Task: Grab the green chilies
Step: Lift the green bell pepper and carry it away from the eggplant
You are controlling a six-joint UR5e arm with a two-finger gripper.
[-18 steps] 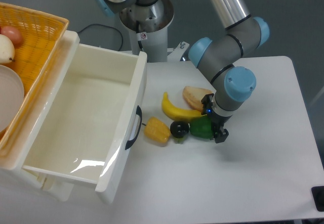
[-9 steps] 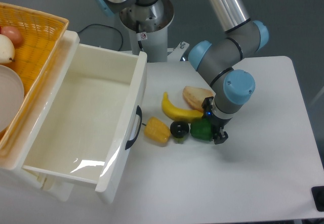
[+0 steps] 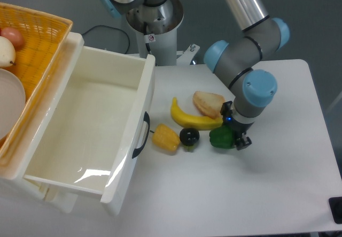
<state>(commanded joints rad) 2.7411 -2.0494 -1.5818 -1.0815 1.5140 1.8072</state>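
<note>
Grasp on, lift pending | our gripper [image 3: 233,139] is clamped around the green chilies [image 3: 222,137] | chilies low at the table [image 3: 278,183], right of the black fruit [image 3: 189,136], under the banana [image 3: 193,120] tip | we read no labels or writing

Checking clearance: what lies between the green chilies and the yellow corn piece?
The small black round fruit sits between green chilies and corn, camera view.

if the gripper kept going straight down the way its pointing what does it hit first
Most likely the green chilies: the gripper points down at the table right at the pepper, apparently touching it already. Depth is hard to judge from this single view.
</note>
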